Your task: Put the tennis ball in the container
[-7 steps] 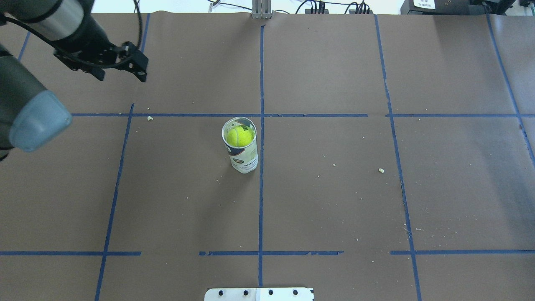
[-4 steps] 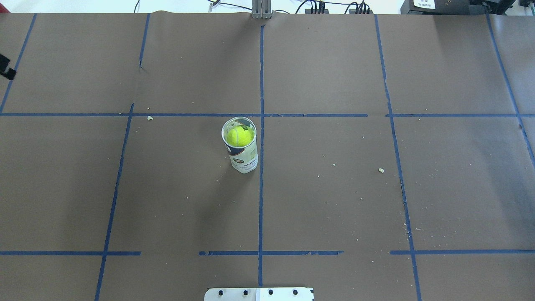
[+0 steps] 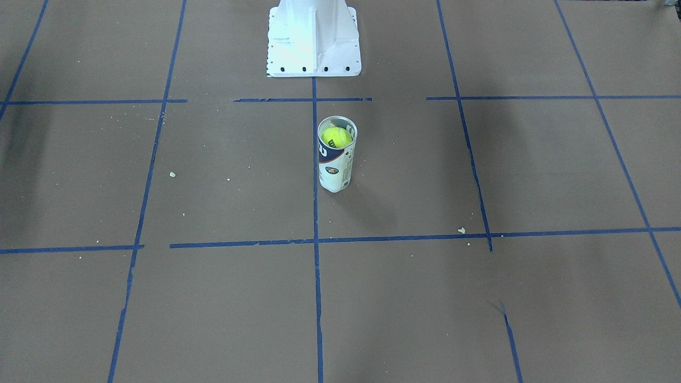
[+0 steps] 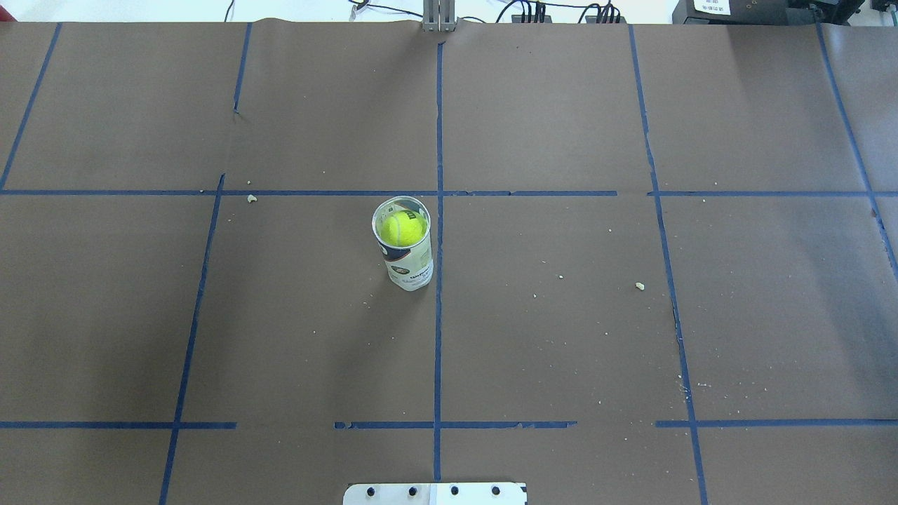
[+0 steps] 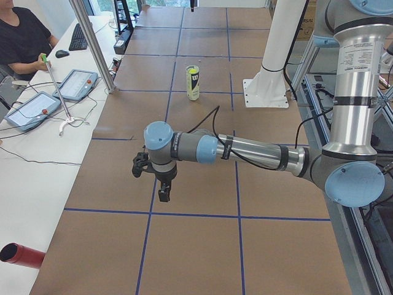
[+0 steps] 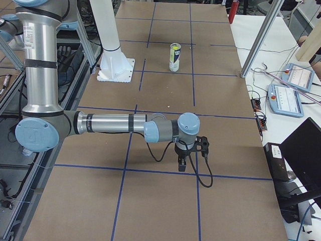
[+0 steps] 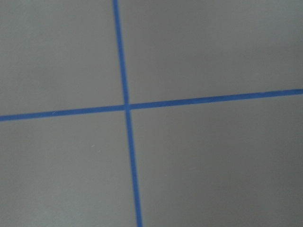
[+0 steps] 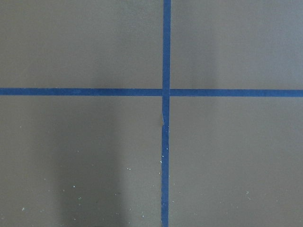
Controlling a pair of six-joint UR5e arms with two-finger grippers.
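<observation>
The clear container [image 4: 410,270] with its white and navy label stands upright near the table's middle, beside the central blue tape line. The bright yellow-green tennis ball [image 4: 402,228] sits inside it near the open top, and shows from across the table as the tennis ball [image 3: 337,137] in the container [image 3: 335,173]. No gripper appears in either of those views. My left gripper [image 5: 163,195] hangs over the table far toward the robot's left end; my right gripper [image 6: 182,164] hangs far toward the right end. Both are open. Both wrist views show only paper and tape.
Brown paper with a grid of blue tape covers the table [image 4: 561,337]. The white robot base [image 3: 313,40] stands behind the container. Small crumbs [image 4: 639,285] lie scattered about. Operator tablets [image 5: 37,104] and a seated person are at the table's far side.
My left arm, over the far left of the table a second ago, has withdrawn out of the overhead view. The container and ball have not moved.
</observation>
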